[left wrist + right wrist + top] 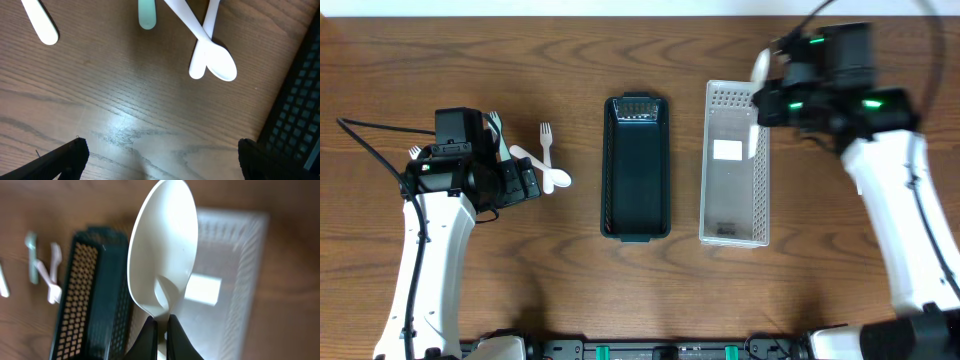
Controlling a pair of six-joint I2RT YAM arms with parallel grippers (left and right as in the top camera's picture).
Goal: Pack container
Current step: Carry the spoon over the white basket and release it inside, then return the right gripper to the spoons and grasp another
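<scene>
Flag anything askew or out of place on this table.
Nothing looks spilled or damaged. The only untidy spot is left of the dark green mesh basket, where a white plastic spoon and a white plastic fork lie crossed at their handles.

Bench [650, 300]: brown wood, visible grain, satin sheen with a soft glare patch.
Dark green basket [608, 180]: hard plastic, perforated walls, low gloss.
Pale basket [761, 190]: translucent whitish plastic, perforated, matt.
Large spoon [162, 250]: cream-white plastic, smooth, glossy.
Small spoon [220, 65] and fork [546, 140]: white plastic, smooth.
Utensil handle [147, 12]: pale green plastic, matt.
</scene>
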